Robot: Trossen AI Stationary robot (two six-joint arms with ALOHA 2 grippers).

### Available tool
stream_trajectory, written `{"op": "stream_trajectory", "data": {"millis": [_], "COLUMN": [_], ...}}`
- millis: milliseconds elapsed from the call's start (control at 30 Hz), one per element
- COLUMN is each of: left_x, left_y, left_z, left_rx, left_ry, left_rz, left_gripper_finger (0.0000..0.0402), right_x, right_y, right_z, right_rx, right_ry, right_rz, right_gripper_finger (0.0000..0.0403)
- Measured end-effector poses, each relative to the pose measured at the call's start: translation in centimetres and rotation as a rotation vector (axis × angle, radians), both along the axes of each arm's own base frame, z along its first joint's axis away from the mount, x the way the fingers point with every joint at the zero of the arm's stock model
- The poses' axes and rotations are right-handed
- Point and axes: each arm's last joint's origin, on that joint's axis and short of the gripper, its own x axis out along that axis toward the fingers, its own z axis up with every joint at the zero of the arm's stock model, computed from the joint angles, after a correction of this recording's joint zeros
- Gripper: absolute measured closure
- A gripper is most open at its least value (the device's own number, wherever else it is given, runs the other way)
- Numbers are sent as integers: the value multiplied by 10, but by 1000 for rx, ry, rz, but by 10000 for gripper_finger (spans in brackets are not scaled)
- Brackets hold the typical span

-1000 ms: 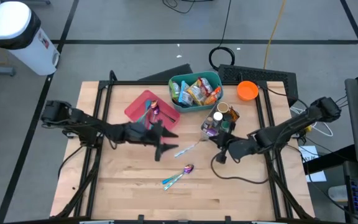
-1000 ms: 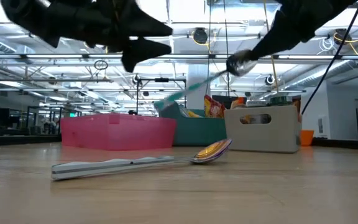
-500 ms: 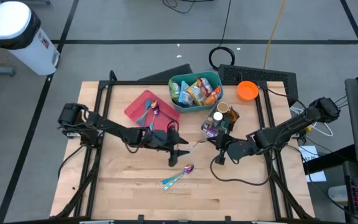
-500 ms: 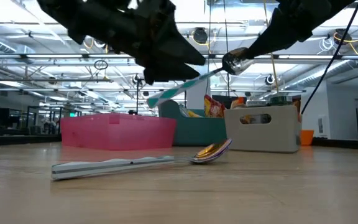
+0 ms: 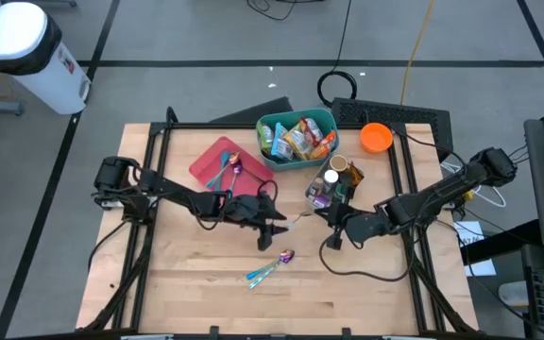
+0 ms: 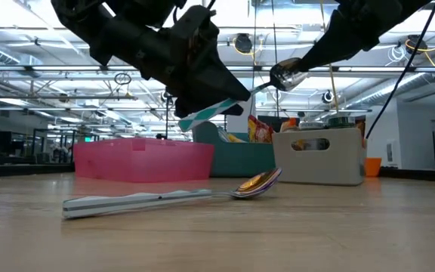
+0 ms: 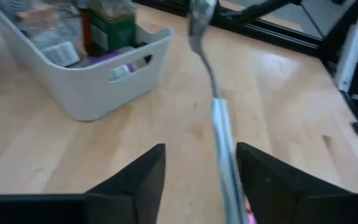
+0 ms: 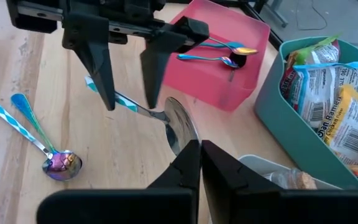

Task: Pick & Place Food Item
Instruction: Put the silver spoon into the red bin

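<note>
At table centre you see the right gripper [image 8: 199,163] pinching a spoon [image 8: 178,129] by its bowl; at nine o'clock, the left gripper's [image 5: 274,224] spread fingers [image 8: 98,68] straddle its handle.

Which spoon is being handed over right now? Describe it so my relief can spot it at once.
Start at the pink tray; just toward the table's middle, both pincers meet in the air. The spoon between them has a teal-and-white patterned handle, its bowl pinched by the right pincer. Unlike the others, it is off the table.
</note>
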Motion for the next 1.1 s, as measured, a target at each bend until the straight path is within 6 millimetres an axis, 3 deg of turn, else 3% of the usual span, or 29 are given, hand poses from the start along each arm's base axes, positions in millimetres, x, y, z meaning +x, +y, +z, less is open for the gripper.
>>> {"op": "stream_trajectory", "data": {"millis": [300,433,633,833,1100], "left_x": [0,-1,-13,-57,-136], "left_y": [1,8,16,28,46], "left_z": [0,4,28,34,3], "left_rx": [-16,23,105,117,82], "left_ry": [4,-6,-73,-237,-464], "left_rz": [-44,-44,36,177,568], "left_gripper_finger": [370,371,373,374,374], "right_x": [0,0,-5,-16,-18], "right_y": [0,-1,-3,5,7], "right_z": [0,0,9,18,20], "right_rx": [2,3,-12,29,37], "right_ry": [0,-12,-57,-99,-111], "right_rz": [1,-24,-64,-26,-14], "right_gripper_finger": [403,398,362,334,335]}}
